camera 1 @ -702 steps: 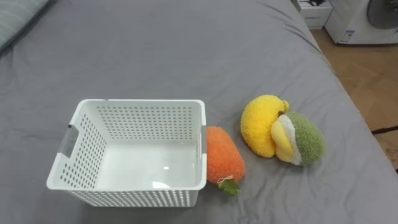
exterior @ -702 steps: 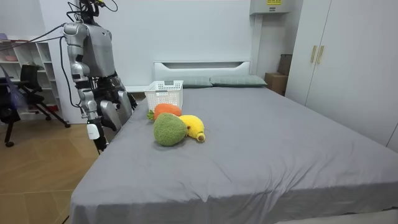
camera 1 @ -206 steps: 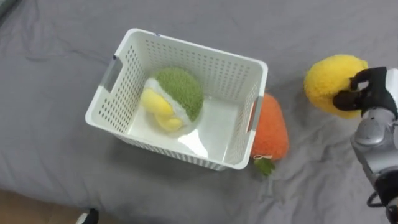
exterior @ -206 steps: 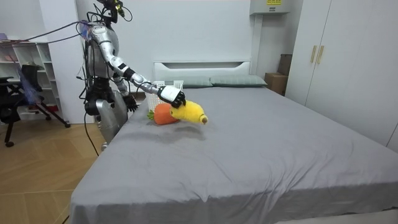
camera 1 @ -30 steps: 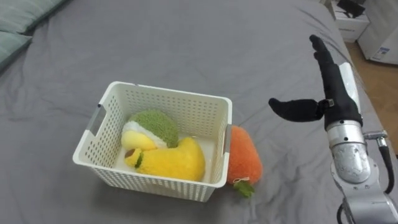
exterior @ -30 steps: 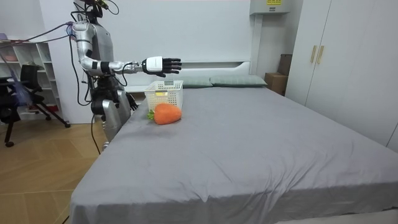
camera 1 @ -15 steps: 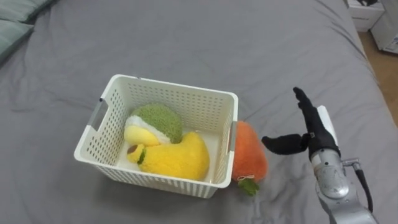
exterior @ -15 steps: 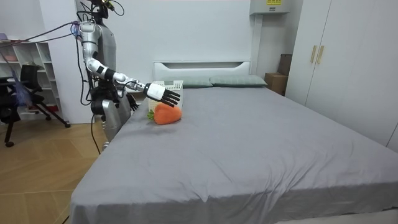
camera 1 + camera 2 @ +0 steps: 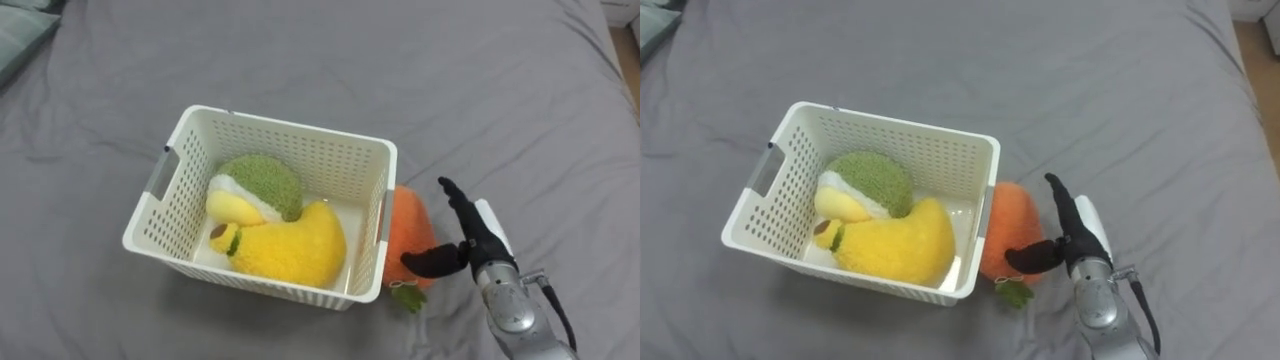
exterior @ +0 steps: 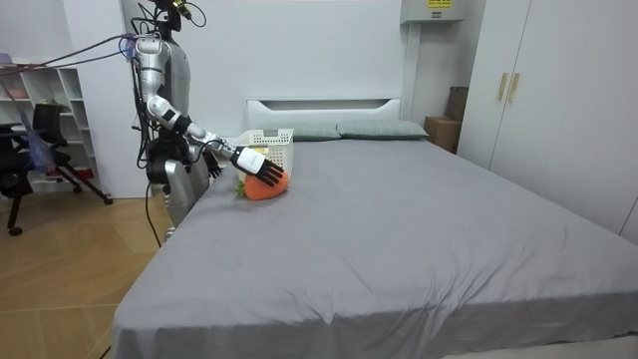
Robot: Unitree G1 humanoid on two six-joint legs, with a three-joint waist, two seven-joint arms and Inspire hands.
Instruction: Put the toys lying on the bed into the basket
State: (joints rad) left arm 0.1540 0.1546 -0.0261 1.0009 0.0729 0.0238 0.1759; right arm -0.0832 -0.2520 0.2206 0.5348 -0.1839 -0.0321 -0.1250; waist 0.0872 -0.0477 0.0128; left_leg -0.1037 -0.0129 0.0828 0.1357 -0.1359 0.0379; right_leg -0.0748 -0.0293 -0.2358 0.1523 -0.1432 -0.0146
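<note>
A white slatted basket [image 9: 300, 131] sits on the grey bed [image 9: 480, 80]. Inside it lie a green-and-cream plush [image 9: 262, 180] and a yellow plush [image 9: 292, 248]. An orange carrot plush [image 9: 410, 222] with a green leaf rests on the sheet against the basket's right wall. My right hand [image 9: 468, 243] is open just right of the carrot, fingers straight and its thumb touching the carrot's lower right side. In the room view I stand at the bedside, with the right hand [image 10: 255, 162] reaching down over the carrot [image 10: 263, 189] beside the basket [image 10: 265, 140].
Two pillows [image 10: 379, 129] lie by the headboard. The bed's right edge and bare floor [image 9: 630, 18] show at the upper right. A wardrobe [image 10: 558, 90] stands across the room.
My right hand has come down and leftward from above the bed to the carrot, its thumb now touching it. The view has shifted a little; the basket's toys lie as before.
</note>
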